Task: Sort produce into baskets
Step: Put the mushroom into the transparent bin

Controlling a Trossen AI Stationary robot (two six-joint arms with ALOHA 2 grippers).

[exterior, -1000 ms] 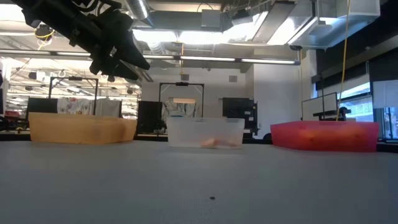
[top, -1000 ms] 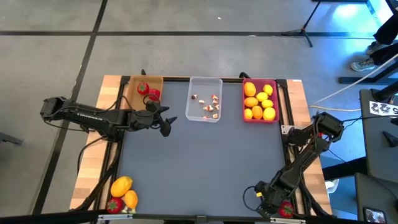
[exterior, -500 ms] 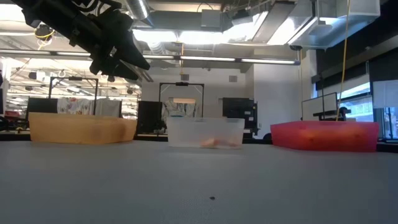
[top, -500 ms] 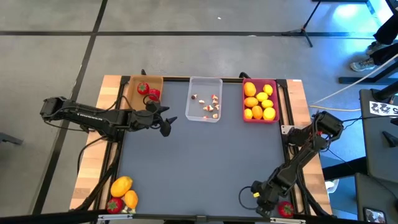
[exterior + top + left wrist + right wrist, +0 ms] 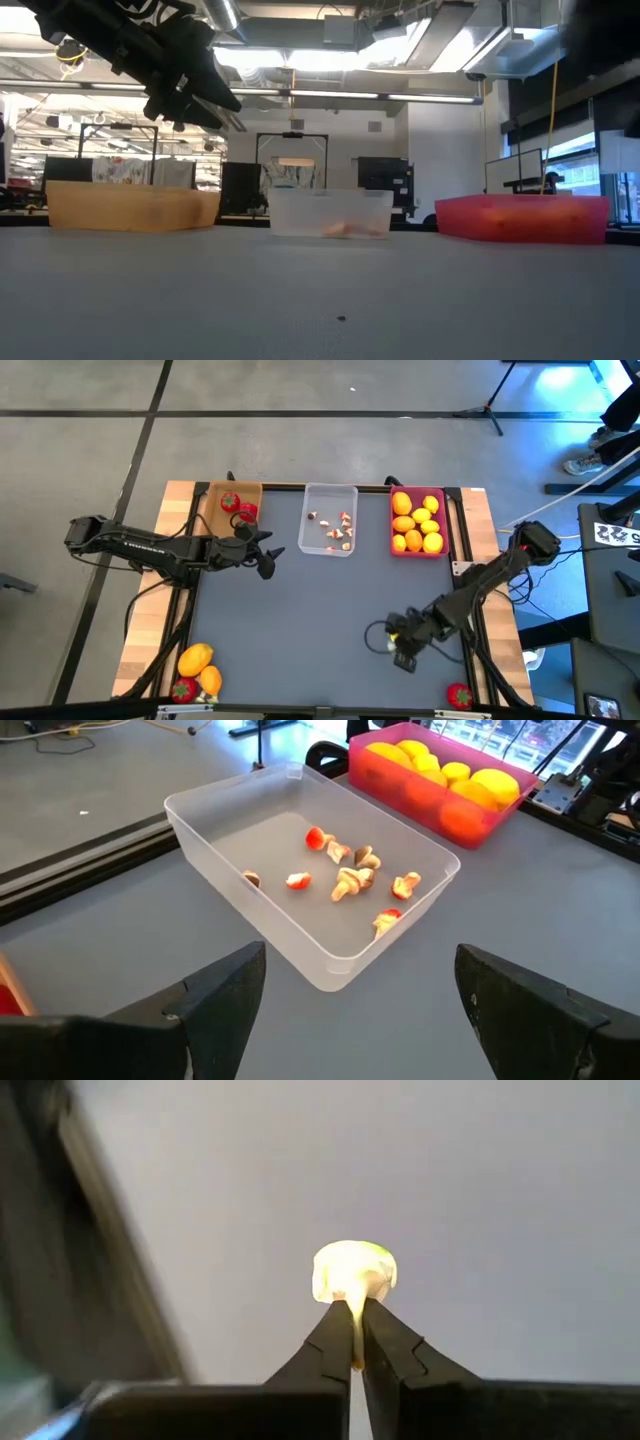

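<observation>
Right wrist view: right claw (image 5: 356,1320) pinching pale mushroom piece (image 5: 354,1273) at fingertips, above grey table (image 5: 450,1190).

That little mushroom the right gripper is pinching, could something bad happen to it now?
Maybe. The right gripper holds the little mushroom piece only by its thin stem at the very fingertips, so it could slip out on the way across the table. The clear tray where the other mushroom bits lie is far off, next to the open left gripper, so the two arms might crowd each other there. A small piece could also bounce out of the shallow tray.
</observation>
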